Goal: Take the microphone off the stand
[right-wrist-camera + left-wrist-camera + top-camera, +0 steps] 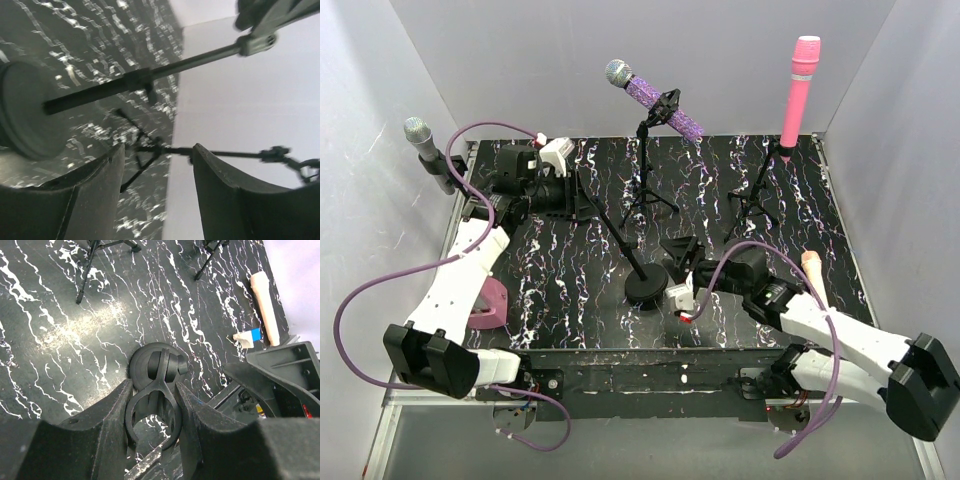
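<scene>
The left end effector (154, 410) is seen pinched on the empty microphone clip (161, 375) of a round-based stand (610, 225). The stand's thin black pole is tilted toward the far left above a heavy disc base (142, 360). No microphone is held in the clip's open plastic ring, so the removal is judged to be done for this stand.

A grey microphone (428, 152) with a silver mesh head is found at the far left edge of the tabletop (560, 290), well apart from the clip. It is not leaned on the white wall (360, 150) but held in a black clip of its own.

The right end effector (157, 167) is shown spread near the disc base, with nothing between its fingers (100, 190). Little is judged to be left: the clip is to be let go.

A purple glitter microphone (660, 100) and a smooth pink microphone (801, 90) are each carried on a tripod stand (645, 195) at the far side. The tabletop is covered in a glossy black sheet veined with white, and a peach-coloured cylinder (265, 305) is laid at its right edge.
</scene>
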Motion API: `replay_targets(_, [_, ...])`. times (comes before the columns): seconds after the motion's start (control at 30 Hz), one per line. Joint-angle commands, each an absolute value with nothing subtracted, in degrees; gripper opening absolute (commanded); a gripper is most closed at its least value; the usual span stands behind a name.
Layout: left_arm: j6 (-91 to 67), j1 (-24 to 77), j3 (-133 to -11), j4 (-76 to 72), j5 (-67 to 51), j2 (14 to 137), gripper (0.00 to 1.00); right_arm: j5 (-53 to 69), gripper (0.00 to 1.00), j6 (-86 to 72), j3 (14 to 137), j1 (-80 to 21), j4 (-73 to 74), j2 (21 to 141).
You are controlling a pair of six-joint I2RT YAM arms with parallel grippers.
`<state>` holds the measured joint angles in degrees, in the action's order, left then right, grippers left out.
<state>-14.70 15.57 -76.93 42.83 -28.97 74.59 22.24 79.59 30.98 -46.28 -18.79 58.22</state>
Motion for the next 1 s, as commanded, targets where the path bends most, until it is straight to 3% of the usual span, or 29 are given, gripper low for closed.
replay_targets(0.0, [-11.3,15.8,-80.2,41.7,-36.6,74.3,0.0,16.0,0.63,68.0,31.9,-46.1,-3.3,53.7])
replay_targets(0.3, [2.9,18.0,-84.8,47.0,-42.0,78.0,0.0,4.0,0.63,52.4,35.3,-46.2,6.1,46.5])
replay_targets(0.57, [25.5,27.8,-83.9,50.7,-39.7,74.2,0.0,-4.1,0.63,45.9,35.2,-46.1,8.4,43.9])
replay_targets(0.97, [40.2,33.1,-80.1,54.8,-35.3,71.4,0.0,-3.7,0.62,44.7,34.2,-46.1,8.1,43.2])
